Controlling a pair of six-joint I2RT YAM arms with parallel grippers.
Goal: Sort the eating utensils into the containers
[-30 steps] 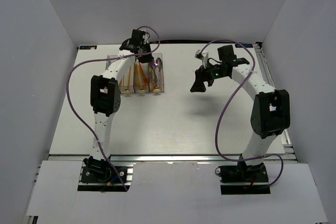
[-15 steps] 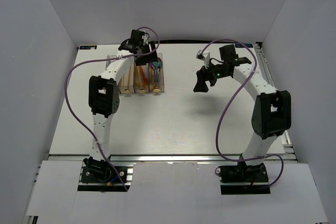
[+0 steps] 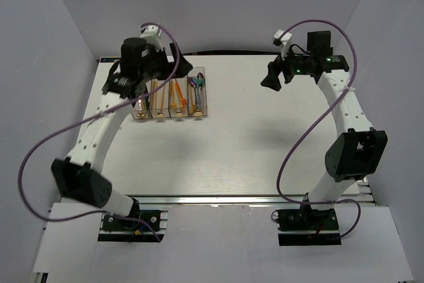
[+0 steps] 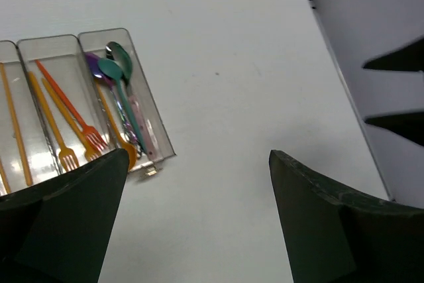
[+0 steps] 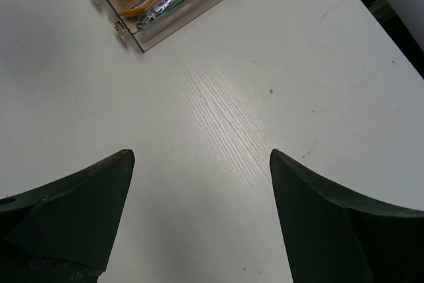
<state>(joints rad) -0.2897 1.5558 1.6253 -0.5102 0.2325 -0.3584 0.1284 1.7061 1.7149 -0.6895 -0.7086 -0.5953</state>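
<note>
- The left gripper (image 4: 197,157) hangs above the far end of the bins. Its dark fingers (image 4: 66,217) are spread wide with nothing between them.
- Just under it, toward the far left of the white table (image 3: 225,144), stands the row of four narrow clear smoky plastic containers (image 3: 205,101). All the utensils I can see are in it. The overhead view partly hides the leftmost bin behind the arm.
- From the left wrist view, the next bin holds slim orange plastic sticks (image 4: 14,130); I cannot tell whether they are knives.
- The bin after that holds orange plastic forks (image 4: 66,124), tines pointing toward the near end.
- The rightmost bin holds the spoons: teal plastic spoons (image 4: 119,71), a purple one (image 4: 91,63), an orange one and a shiny metallic one (image 5: 165,8), lying overlapped.
- These pieces look light, stiff and smooth, so I would expect them to skid or pivot in a loose pinch. The safest hold is across the handle near its middle, not on a bowl or the tines. The metal spoon is probably heavier and slicker.
- The bins themselves look light, and a bump could slide them.
- I see no utensil loose on the table, so the sorting looks finished or nearly so.
- The right gripper (image 5: 201,155) hovers well apart to the right, jaws wide and holding nothing.
</note>
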